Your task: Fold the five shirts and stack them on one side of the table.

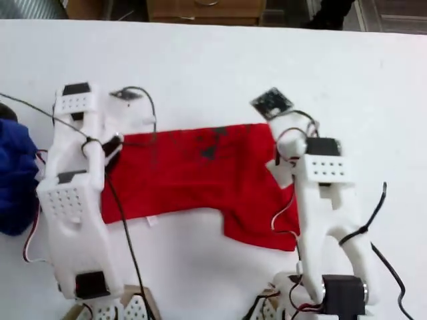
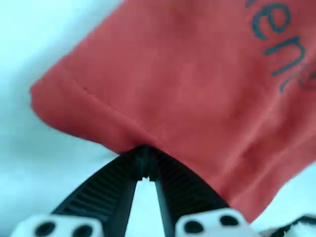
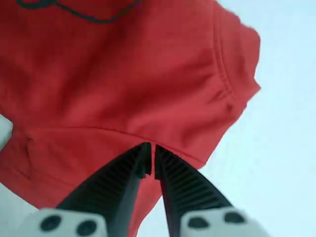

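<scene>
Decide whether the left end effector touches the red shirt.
Touching. The left wrist view shows the left end effector closed on the hem of the red shirt, cloth puckering at its tips.

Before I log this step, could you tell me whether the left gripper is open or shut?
Shut: in its wrist view the left gripper has its tips together, pinching the red shirt at its edge.

- Bench (image 1: 213,60): white, plain top, running the full width of the high view.
- Wooden cabinet (image 1: 203,10): brown, standing beyond the bench's far edge, near the middle.
- Grey slatted panel (image 1: 30,8): beyond the far edge, at the left corner.
- Dark shape (image 1: 333,13): beyond the far edge toward the right; too cut off to identify.
</scene>
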